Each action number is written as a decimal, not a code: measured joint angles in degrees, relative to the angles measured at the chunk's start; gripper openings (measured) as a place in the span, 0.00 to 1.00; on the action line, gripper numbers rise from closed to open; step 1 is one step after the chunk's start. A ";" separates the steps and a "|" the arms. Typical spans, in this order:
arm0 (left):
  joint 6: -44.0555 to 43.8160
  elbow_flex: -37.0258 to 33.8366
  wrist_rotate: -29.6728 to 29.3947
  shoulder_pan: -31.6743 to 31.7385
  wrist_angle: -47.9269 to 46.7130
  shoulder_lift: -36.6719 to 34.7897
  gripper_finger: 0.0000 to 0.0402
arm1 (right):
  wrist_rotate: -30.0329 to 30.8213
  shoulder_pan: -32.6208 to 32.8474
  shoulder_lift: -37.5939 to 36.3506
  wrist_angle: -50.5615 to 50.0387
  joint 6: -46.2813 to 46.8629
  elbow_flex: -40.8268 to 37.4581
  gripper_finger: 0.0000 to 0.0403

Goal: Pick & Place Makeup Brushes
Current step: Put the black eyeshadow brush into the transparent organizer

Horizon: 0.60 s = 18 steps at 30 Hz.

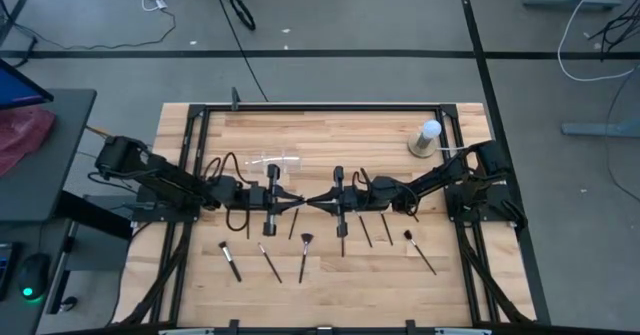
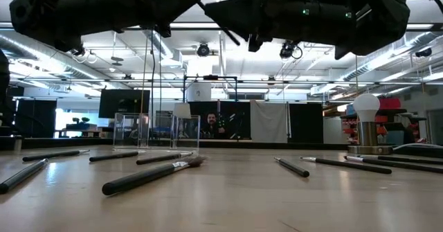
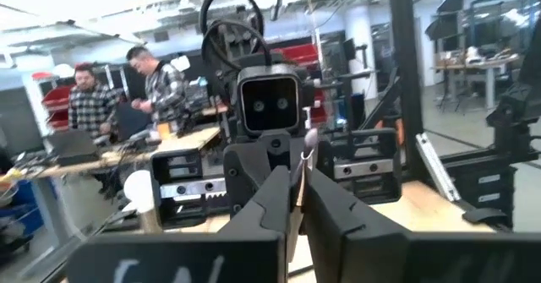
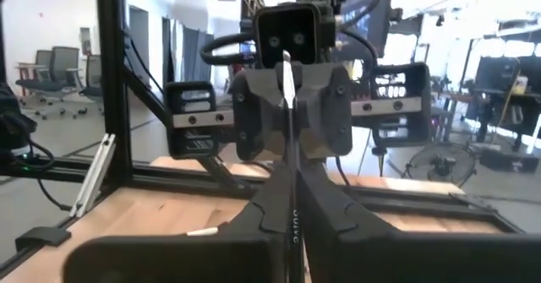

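I have both arms reaching inward over the middle of the table, raised clear of its surface, wrists level and facing each other. My left gripper [image 1: 296, 204] and right gripper [image 1: 316, 203] meet tip to tip, each with its fingers drawn together to a narrow gap.

Two matte black jointed arms, looping black cables, boxy wrist cameras with twin lenses, angular black fingers [image 3: 338, 224], toothed rails
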 joint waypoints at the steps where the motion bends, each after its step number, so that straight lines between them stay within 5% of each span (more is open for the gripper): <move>1: -0.03 -0.01 -0.59 0.00 -1.25 -0.41 0.05 | 1.30 0.00 -0.07 -1.08 0.21 0.01 0.08; 12: -5.87 0.09 -13.59 0.70 -29.16 -18.06 0.05 | 18.92 -0.11 -12.39 -34.85 2.96 -0.08 0.28; 18: -14.65 2.31 -18.42 5.08 -54.70 -29.12 0.05 | 19.27 -0.07 -12.38 -35.39 4.75 -0.07 0.30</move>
